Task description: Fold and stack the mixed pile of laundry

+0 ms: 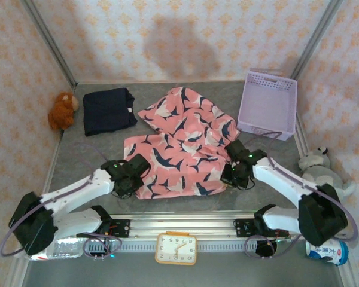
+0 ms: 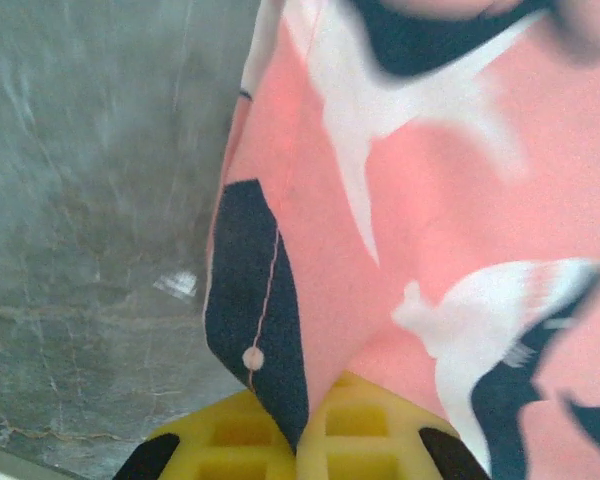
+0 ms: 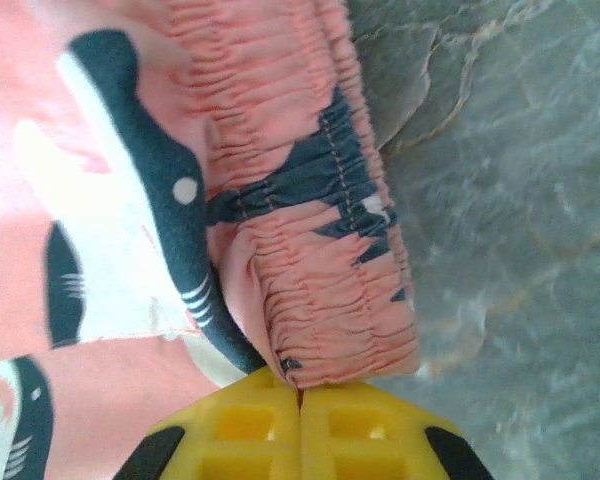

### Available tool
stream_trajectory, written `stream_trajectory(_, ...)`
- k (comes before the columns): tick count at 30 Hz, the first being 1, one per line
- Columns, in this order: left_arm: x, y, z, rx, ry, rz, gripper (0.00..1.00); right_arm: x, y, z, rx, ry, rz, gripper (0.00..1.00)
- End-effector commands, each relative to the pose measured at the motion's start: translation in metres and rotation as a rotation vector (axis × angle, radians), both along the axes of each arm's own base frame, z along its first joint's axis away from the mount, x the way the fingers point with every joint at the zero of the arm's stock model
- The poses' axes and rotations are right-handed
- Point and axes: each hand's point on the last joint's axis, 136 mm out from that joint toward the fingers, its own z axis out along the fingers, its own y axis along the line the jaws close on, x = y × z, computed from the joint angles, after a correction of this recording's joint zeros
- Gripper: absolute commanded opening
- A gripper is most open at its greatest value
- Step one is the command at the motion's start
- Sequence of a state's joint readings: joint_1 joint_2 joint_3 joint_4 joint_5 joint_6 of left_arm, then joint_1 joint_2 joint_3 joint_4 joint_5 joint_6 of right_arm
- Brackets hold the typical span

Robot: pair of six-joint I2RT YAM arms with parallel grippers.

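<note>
I've got the left gripper (image 2: pixel 300 445) clamped on the pink garment's (image 1: pixel 182 143) near left corner, the right gripper (image 3: pixel 300 415) pinching its elastic waistband, garment spread mid-table (image 1: pixel 78 155), folded navy garment (image 1: pixel 109 111) far left.

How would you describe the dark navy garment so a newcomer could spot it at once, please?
On the grey table, look to the far left corner, where a brown plush bear sits. Beside the bear lies the dark navy garment, folded into a rectangle. Unlike the pink shark-print garment next to it, it is plain and unpatterned.
</note>
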State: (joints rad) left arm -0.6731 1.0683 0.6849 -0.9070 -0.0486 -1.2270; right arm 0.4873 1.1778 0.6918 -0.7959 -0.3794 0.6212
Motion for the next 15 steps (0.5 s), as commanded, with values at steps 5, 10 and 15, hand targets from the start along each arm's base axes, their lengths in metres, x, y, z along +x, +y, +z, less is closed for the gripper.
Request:
stream_trajectory(5,0.073,0.036,0.111,0.077,-0.279,0.065,0.00,0.014,0.016,0.066,0.139,-0.051,-0.076,0.00)
stream_trajectory(10,0.142,0.026,0.166,0.158,-0.354,-0.009,0.00,0.055,0.014,0.098,0.209,-0.151,-0.220,0.00)
stream_trajectory(15,0.221,0.004,0.197,0.156,-0.420,-0.050,0.00,0.093,-0.004,0.106,0.278,-0.183,-0.392,0.00)
